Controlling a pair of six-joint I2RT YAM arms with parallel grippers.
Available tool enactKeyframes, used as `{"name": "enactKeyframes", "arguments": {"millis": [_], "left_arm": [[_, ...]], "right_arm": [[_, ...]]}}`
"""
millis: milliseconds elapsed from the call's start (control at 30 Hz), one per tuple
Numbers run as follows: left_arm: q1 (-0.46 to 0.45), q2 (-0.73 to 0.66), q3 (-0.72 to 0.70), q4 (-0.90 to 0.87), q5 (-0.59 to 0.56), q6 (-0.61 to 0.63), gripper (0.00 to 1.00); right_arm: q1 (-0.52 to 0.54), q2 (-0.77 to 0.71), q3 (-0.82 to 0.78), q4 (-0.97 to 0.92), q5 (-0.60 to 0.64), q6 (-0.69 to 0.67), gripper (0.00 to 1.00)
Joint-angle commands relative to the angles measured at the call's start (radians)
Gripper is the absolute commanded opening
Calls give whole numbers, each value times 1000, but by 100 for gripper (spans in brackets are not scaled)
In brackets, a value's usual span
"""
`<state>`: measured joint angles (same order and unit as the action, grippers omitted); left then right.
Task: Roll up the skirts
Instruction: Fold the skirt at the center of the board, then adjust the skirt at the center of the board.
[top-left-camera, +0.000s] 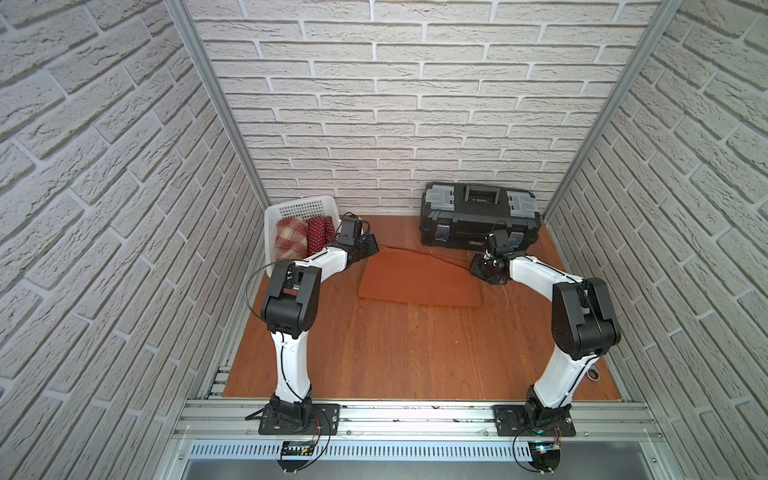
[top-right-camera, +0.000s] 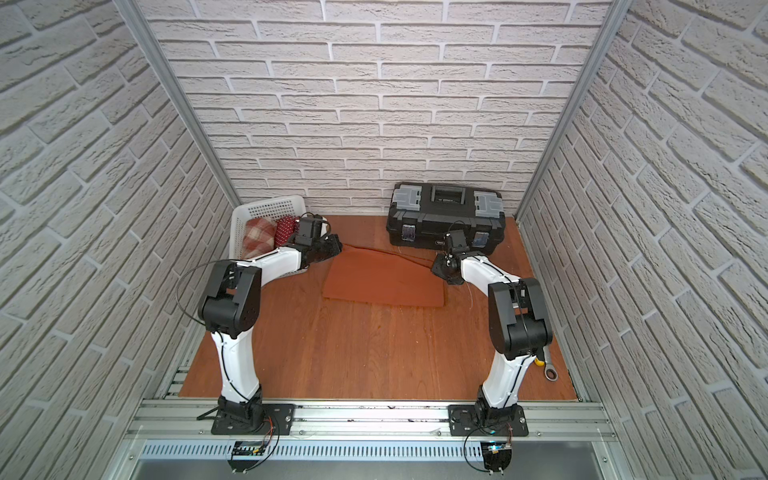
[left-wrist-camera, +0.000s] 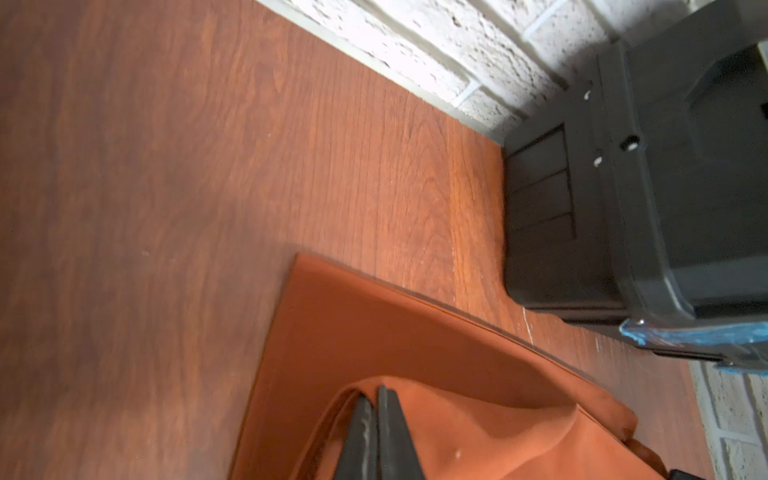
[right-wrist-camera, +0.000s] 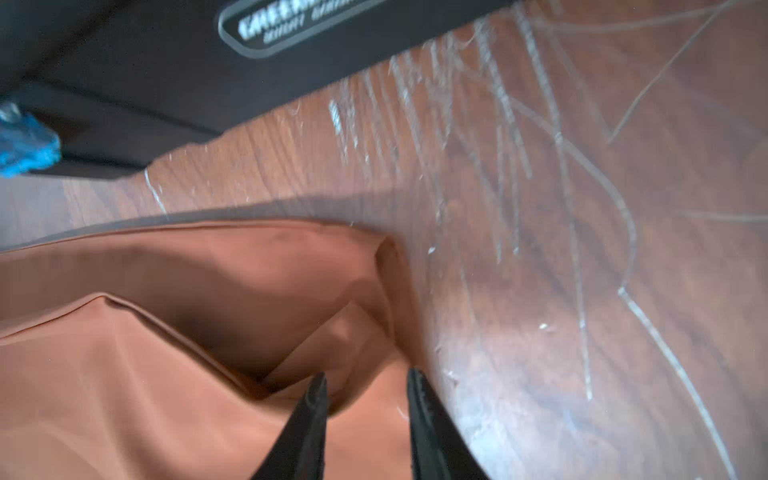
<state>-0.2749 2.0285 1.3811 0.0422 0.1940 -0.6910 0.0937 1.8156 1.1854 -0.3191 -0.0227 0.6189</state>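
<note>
You see a black toolbox (top-left-camera: 478, 220) standing against the white brick-pattern back wall (top-left-camera: 395, 104). Beneath it spreads a reddish wood-grain floor board (top-left-camera: 415, 353), marked with pale scratches (right-wrist-camera: 498, 124) just in front of the toolbox. To either side of it rise side walls (top-left-camera: 104, 187) of the same brick, joined to the back wall by aluminium posts (top-left-camera: 221, 104). Well in front of the toolbox runs an aluminium rail (top-left-camera: 415, 415). Light falls evenly.

wooden tabletop (top-left-camera: 415, 353), rust-orange skirt (top-left-camera: 415, 278), white basket (top-left-camera: 299, 205), black toolbox (top-left-camera: 478, 212), wrench (top-right-camera: 549, 368)
</note>
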Motion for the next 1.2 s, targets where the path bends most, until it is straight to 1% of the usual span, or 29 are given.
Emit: {"name": "enactKeyframes", "arguments": {"millis": [0,33,67,100,133,167,233,300,333,367,400,433,467,500,633,700,733,833,967,1067,1167], "left_arm": [[19,-29,40,47,23,43,30],[19,-42,44,39,21,48,38],[20,-57,38,37,19,50,50],[19,-73,33,27,15,55,62],[18,-85,30,18,12,61,79],[19,-89,30,13,13,67,84],[19,-100,33,-5,33,57,83],[9,-126,1,15,50,18,79],[-2,-142,-27,21,51,-7,73],[-17,-161,-58,41,55,-28,65],[-42,-182,-110,81,57,-59,52],[-75,-198,-157,111,55,-86,33],[-108,-207,-193,127,44,-114,10],[-146,-214,-233,159,30,-149,0],[-286,-229,-372,278,-64,-246,0],[-323,-232,-417,289,-134,-290,0],[-332,-220,-434,306,-143,-304,0],[-324,-166,-446,306,-145,-358,0],[-290,-132,-481,351,-148,-421,0],[-265,-152,-513,356,-146,-424,0],[-245,-195,-542,314,-139,-397,0]], "right_arm": [[-1,-70,-25,37,51,-17,41],[2,-81,-26,30,51,-26,41],[9,-93,-33,37,56,-33,41],[18,-105,-42,47,67,-39,41],[33,-114,-42,45,82,-51,41],[46,-115,-37,45,91,-63,41],[77,-98,-15,44,88,-94,40],[107,-69,17,34,103,-134,34],[120,-53,37,18,128,-149,22],[126,-44,43,24,137,-160,15],[129,-34,43,44,123,-168,8],[129,-11,48,59,107,-175,3],[129,16,70,49,96,-182,3],[129,51,98,33,93,-192,3],[129,155,183,-14,106,-200,3],[130,209,213,-58,102,-187,3],[130,224,222,-83,107,-177,3],[130,238,213,-139,107,-132,2],[130,199,116,-144,93,-103,2],[130,116,12,-135,94,-103,3],[131,38,-85,-144,29,-92,2]]}}
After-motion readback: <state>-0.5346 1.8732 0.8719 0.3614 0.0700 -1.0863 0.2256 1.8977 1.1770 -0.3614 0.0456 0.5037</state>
